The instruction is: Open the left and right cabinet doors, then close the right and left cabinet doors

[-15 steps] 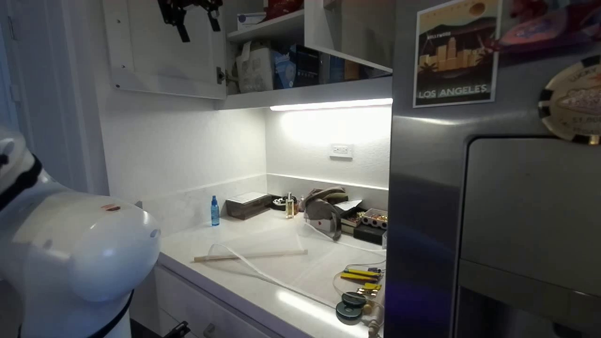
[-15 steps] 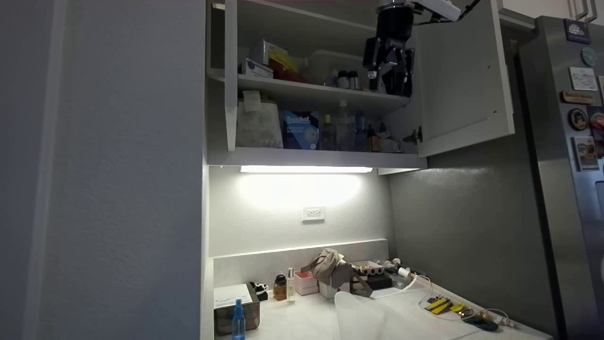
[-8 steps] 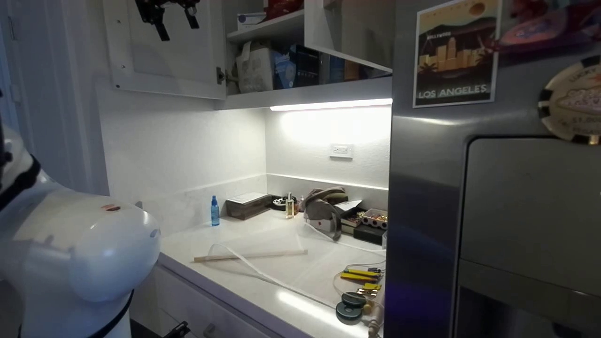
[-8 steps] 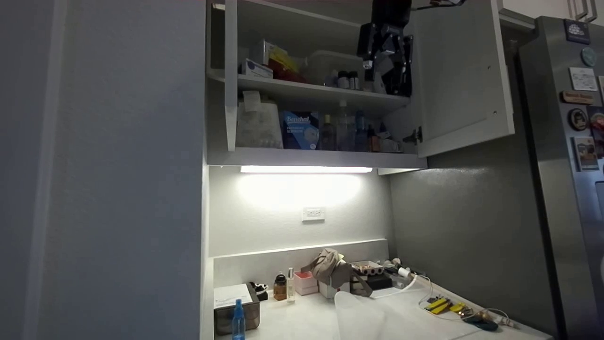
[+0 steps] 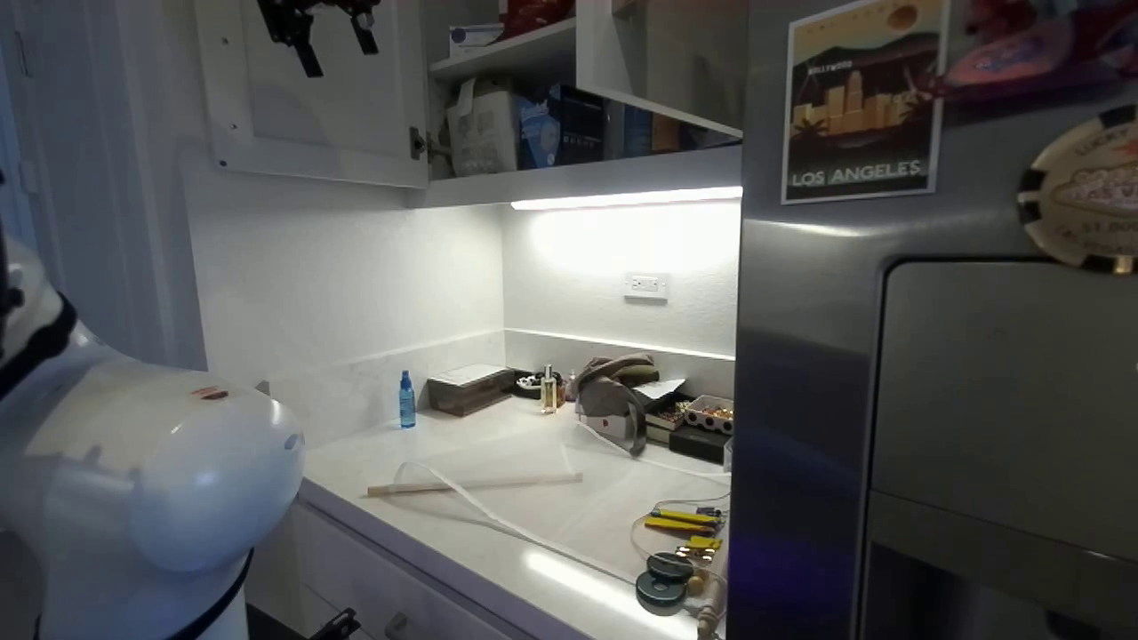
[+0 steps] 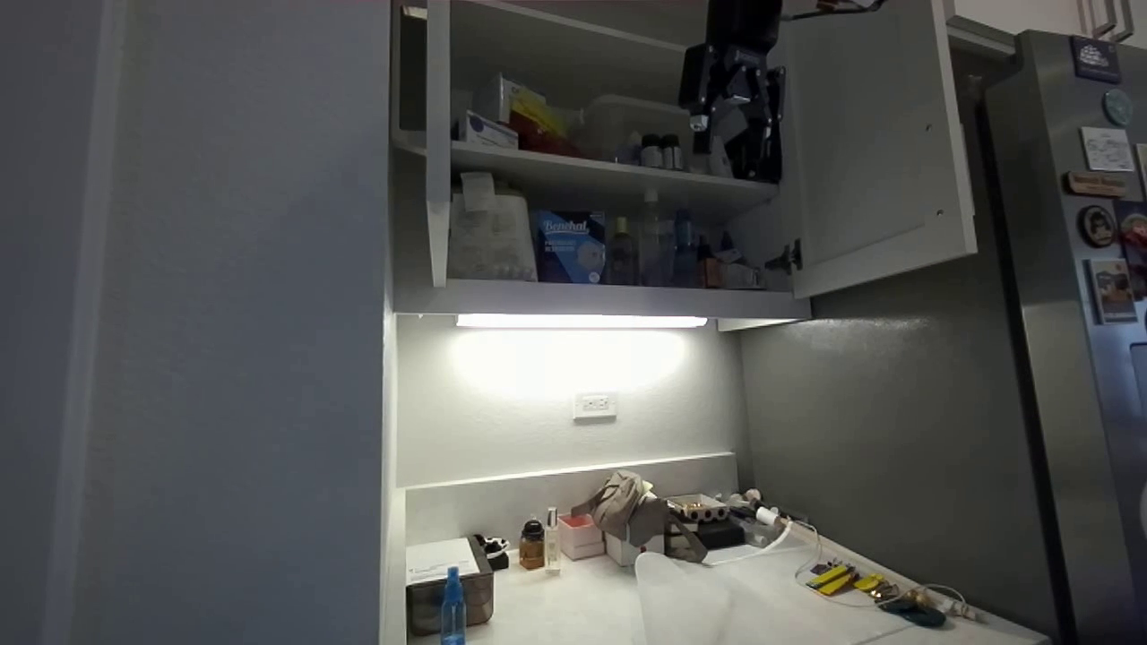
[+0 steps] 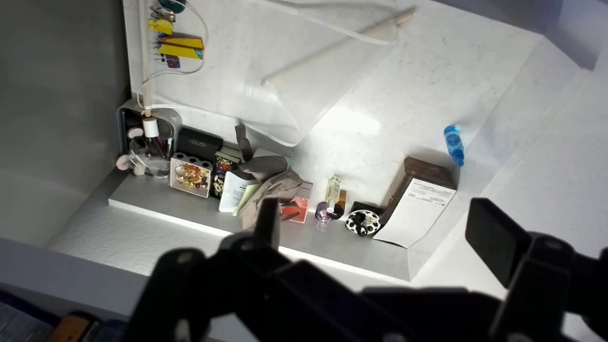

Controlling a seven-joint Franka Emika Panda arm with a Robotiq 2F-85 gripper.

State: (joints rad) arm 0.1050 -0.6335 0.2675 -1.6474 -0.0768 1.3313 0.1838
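Observation:
The left cabinet door (image 5: pixel 329 116) is swung far out, its inner face showing; in an exterior view the left cabinet door (image 6: pixel 438 143) appears nearly edge-on. Also swung outward is the right cabinet door (image 6: pixel 878 143), which stands beside the fridge, with part of it visible in an exterior view as the right cabinet door (image 5: pixel 680 62). Neither handle can be made out. My gripper (image 6: pixel 733 148) hangs fingers-down in front of the cabinet, apart from both doors as far as I can tell. In the wrist view the gripper (image 7: pixel 375 225) is open, with only air between its fingers.
Shelves (image 6: pixel 609 170) behind hold boxes and bottles. Below lies the counter (image 5: pixel 507 444), carrying a blue spray bottle (image 5: pixel 406 400), a brown box (image 5: pixel 467 389), a grey cloth bag (image 5: pixel 613 391) and yellow tools (image 5: pixel 685 520). A steel fridge (image 5: pixel 809 356) borders the right side.
Over the first half second my gripper shifted left and slightly up in an exterior view, moving away from the cabinet. Since then it has held still. Both doors have kept their positions.

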